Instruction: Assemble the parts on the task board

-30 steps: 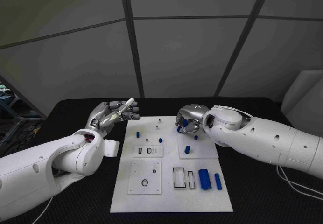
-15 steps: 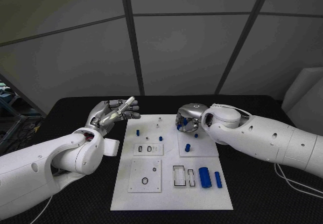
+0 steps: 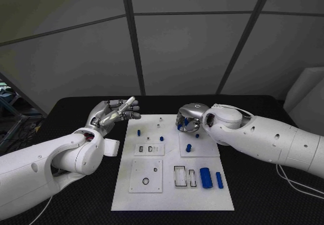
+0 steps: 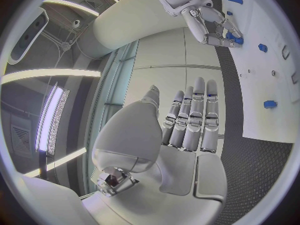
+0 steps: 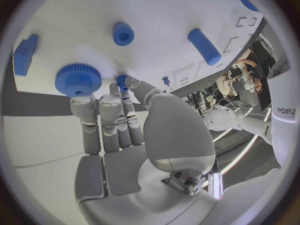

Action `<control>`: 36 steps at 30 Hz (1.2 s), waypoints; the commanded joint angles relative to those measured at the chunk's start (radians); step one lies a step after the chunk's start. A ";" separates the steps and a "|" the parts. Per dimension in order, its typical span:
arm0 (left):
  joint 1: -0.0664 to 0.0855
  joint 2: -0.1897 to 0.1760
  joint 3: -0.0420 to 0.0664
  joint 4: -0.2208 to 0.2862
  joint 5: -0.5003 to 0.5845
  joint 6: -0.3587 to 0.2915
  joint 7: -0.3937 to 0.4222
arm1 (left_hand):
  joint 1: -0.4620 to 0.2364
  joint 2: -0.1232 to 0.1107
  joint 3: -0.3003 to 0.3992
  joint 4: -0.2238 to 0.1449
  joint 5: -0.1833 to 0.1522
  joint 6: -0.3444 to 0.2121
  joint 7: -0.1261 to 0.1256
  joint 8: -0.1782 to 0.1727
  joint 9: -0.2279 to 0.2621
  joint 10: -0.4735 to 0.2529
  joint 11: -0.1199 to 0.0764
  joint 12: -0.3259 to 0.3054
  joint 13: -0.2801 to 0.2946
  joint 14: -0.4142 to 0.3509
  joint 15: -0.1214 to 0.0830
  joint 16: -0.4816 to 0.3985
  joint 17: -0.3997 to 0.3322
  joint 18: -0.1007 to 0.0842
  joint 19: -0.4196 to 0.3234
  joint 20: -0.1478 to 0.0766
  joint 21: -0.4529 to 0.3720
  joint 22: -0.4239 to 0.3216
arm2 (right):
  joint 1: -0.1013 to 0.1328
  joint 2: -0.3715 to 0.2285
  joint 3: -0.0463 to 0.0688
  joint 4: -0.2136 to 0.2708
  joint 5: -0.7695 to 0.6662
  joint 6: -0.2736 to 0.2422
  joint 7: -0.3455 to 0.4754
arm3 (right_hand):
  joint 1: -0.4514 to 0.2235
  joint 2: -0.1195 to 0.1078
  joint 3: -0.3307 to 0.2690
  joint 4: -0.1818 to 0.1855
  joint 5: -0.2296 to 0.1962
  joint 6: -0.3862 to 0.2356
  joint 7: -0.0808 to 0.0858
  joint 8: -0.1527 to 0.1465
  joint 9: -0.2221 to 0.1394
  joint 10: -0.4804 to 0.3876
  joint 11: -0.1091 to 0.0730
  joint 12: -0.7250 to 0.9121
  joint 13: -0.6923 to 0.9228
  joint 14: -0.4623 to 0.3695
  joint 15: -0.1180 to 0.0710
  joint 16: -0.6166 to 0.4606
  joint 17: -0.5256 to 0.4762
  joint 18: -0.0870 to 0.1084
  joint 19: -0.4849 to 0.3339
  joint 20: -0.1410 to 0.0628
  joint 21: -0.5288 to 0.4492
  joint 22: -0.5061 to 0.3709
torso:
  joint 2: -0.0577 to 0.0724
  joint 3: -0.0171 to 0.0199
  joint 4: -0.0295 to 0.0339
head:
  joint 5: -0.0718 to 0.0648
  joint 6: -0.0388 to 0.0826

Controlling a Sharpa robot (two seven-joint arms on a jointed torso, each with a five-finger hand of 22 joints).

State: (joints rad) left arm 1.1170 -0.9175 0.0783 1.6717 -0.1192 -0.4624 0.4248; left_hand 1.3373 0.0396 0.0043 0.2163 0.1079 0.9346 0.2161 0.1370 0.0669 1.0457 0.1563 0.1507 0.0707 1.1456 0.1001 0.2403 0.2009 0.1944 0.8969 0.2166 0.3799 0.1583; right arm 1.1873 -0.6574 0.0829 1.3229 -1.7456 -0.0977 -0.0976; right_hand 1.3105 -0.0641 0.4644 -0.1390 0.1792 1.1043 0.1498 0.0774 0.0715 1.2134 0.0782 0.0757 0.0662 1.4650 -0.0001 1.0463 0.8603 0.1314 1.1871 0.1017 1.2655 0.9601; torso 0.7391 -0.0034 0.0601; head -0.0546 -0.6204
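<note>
The white task board [image 3: 172,197] lies in the middle of the black table. My right hand [image 3: 189,123] hovers low over its far right part with its fingers curled down. Thumb and a fingertip pinch a small blue peg [image 5: 121,79], and the other fingertips [image 5: 80,101] touch a blue gear [image 5: 77,78] lying on the board [image 5: 156,15]. My left hand [image 3: 114,114] is raised beside the board's far left corner, fingers straight and together [image 4: 194,115], holding nothing. Two blue cylinders [image 3: 205,178] lie at the near right.
More blue parts are spread over the board: a short cylinder [image 3: 189,148] mid-right and small pegs [image 3: 161,138] near the far middle. A holed blue cylinder [image 5: 123,33], a blue rod [image 5: 204,46] and a blue block [image 5: 25,54] lie beyond my right hand's fingers.
</note>
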 commanded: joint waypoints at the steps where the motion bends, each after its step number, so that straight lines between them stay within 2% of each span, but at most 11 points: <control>1: 0.001 -0.001 0.001 -0.001 -0.008 0.013 0.004 | 0.005 0.000 -0.006 -0.003 -0.001 0.001 0.006 -0.006 -0.001 0.003 0.006 -0.006 -0.002 0.003 0.005 -0.007 0.002 -0.011 0.008 0.001 0.002 -0.002 | 0.001 -0.010 0.001 0.025 -0.007 -0.100 0.006 | 0.013 0.000 0.012 0.001 0.000 0.012 0.000 0.006 0.002 0.010 0.000 0.004 0.002 0.029 -0.007 0.026 0.026 -0.016 0.015 0.000 0.018 0.027 | 0.000 0.0007 -0.0010 | 0.000 0.002; 7: 0.001 -0.003 0.001 -0.004 -0.008 0.013 0.004 | 0.005 0.000 -0.006 -0.003 -0.001 0.001 0.006 -0.006 -0.001 0.003 0.006 -0.006 -0.002 0.003 0.005 -0.007 0.002 -0.011 0.008 0.001 0.002 -0.002 | 0.002 -0.018 0.001 0.048 -0.008 -0.165 -0.010 | 0.014 -0.002 0.020 0.001 0.004 0.016 0.000 0.006 0.002 0.014 0.000 0.001 0.002 0.030 -0.007 0.051 0.049 -0.020 0.025 0.000 0.034 0.050 | 0.001 -0.0009 0.0016 | 0.000 0.009; 12: 0.001 -0.003 0.001 -0.006 -0.008 0.013 0.004 | 0.005 0.000 -0.006 -0.003 -0.001 0.001 0.006 -0.006 -0.001 0.003 0.006 -0.006 -0.002 0.003 0.005 -0.007 0.002 -0.011 0.008 0.001 0.002 -0.002 | 0.007 0.007 0.002 0.028 -0.011 -0.208 -0.030 | 0.014 -0.004 0.023 0.002 0.005 0.019 -0.001 0.006 0.002 0.017 0.000 0.000 0.002 0.030 -0.007 0.062 0.059 -0.022 0.031 0.001 0.042 0.063 | 0.004 -0.0001 0.0043 | 0.004 0.014; 16: 0.002 -0.002 0.001 -0.006 -0.008 0.013 0.003 | 0.006 0.001 -0.006 -0.004 0.000 0.002 0.006 -0.006 -0.001 0.003 0.005 -0.006 -0.001 0.003 0.005 -0.008 0.002 -0.011 0.008 0.001 0.002 -0.002 | 0.011 0.040 0.002 -0.009 -0.011 -0.216 -0.033 | 0.011 -0.005 0.023 0.004 0.005 0.020 -0.002 0.006 0.002 0.018 -0.001 -0.001 0.002 0.029 -0.007 0.066 0.062 -0.023 0.032 0.001 0.045 0.067 | 0.004 -0.0013 0.0055 | 0.004 0.014; 23: 0.002 0.001 0.001 -0.006 -0.008 0.014 0.003 | 0.006 0.001 -0.006 -0.004 0.000 0.002 0.006 -0.006 -0.001 0.003 0.005 -0.006 -0.001 0.003 0.005 -0.008 0.002 -0.011 0.008 0.001 0.002 -0.002 | 0.015 0.100 0.002 -0.067 -0.012 -0.230 -0.038 | 0.003 -0.009 0.026 0.012 0.015 0.019 -0.002 0.003 0.001 0.017 0.000 -0.004 0.001 0.026 -0.006 0.075 0.066 -0.023 0.031 0.001 0.050 0.072 | 0.005 0.0003 0.0047 | 0.015 0.013; 26: 0.002 0.003 0.001 -0.007 -0.008 0.015 0.003 | 0.006 0.001 -0.006 -0.004 0.000 0.002 0.006 -0.006 -0.001 0.003 0.005 -0.006 -0.001 0.003 0.005 -0.008 0.002 -0.011 0.008 0.001 0.002 -0.002 | 0.016 0.124 0.002 -0.091 -0.012 -0.234 -0.040 | 0.000 -0.010 0.026 0.013 0.016 0.019 -0.002 0.003 0.001 0.017 0.000 -0.005 0.001 0.026 -0.006 0.077 0.069 -0.023 0.031 0.001 0.051 0.073 | 0.006 -0.0003 0.0059 | 0.017 0.013; 36: 0.004 0.007 0.001 -0.009 -0.008 0.015 0.002 | 0.006 0.001 -0.006 -0.004 0.000 0.002 0.006 -0.006 -0.001 0.003 0.005 -0.006 -0.001 0.003 0.005 -0.008 0.002 -0.011 0.008 0.001 0.002 -0.002 | 0.021 0.188 0.001 -0.170 -0.010 -0.212 -0.020 | -0.004 -0.013 0.025 0.017 0.014 0.018 -0.002 0.002 0.000 0.016 0.000 -0.007 0.001 0.025 -0.005 0.082 0.072 -0.023 0.031 0.002 0.053 0.075 | 0.007 0.0000 0.0051 | 0.023 0.012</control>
State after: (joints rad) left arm 1.1185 -0.9114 0.0785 1.6619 -0.1199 -0.4598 0.4232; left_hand 1.3373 0.0396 0.0015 0.2135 0.1079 0.9345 0.2161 0.1370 0.0671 1.0457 0.1563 0.1507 0.0709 1.1456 0.1002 0.2362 0.2018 0.1945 0.8969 0.2166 0.3799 0.1577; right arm 1.2054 -0.4742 0.0836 1.1596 -1.7506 -0.3074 -0.1293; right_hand 1.3117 -0.0697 0.4907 -0.1268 0.1889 1.1156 0.1481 0.0804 0.0710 1.2239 0.0786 0.0753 0.0673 1.4650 -0.0001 1.1239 0.9318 0.1160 1.2102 0.1033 1.3127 1.0344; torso 0.7458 -0.0036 0.0657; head -0.0334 -0.6079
